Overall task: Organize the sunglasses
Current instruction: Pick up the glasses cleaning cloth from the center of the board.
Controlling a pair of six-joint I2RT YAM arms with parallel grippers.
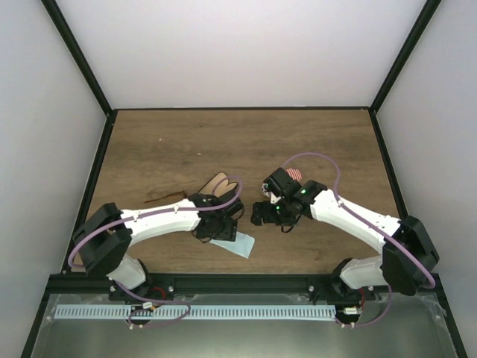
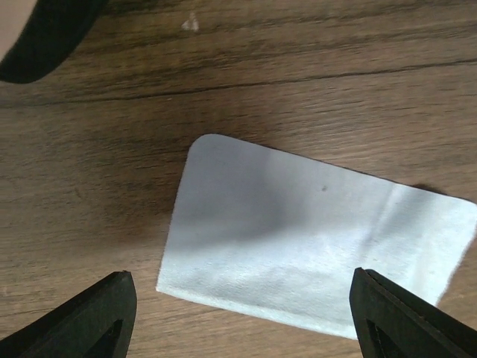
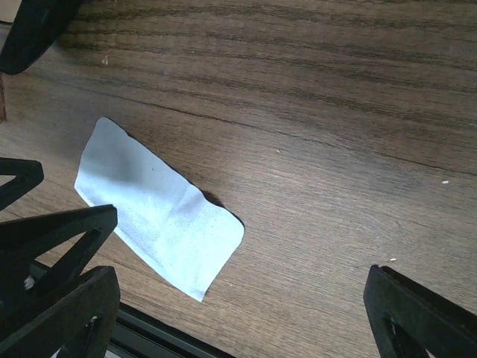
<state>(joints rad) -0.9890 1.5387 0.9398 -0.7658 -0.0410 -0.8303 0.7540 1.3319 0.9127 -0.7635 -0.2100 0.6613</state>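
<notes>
The sunglasses [image 1: 165, 198] are lying on the wooden table [image 1: 223, 142], left of the tan oval case [image 1: 216, 183] and outside it; I can't tell what that case is holding. The striped case [image 1: 296, 174] is sitting half hidden behind the right arm. The left gripper [image 2: 242, 317] is hovering spread wide over a flat light blue cloth [image 2: 298, 253], gripping nothing. The right gripper [image 3: 238, 298] is gaping too, empty.

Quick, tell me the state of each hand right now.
Left hand: open, empty, above the light blue cloth.
Right hand: open, holding nothing.
</notes>
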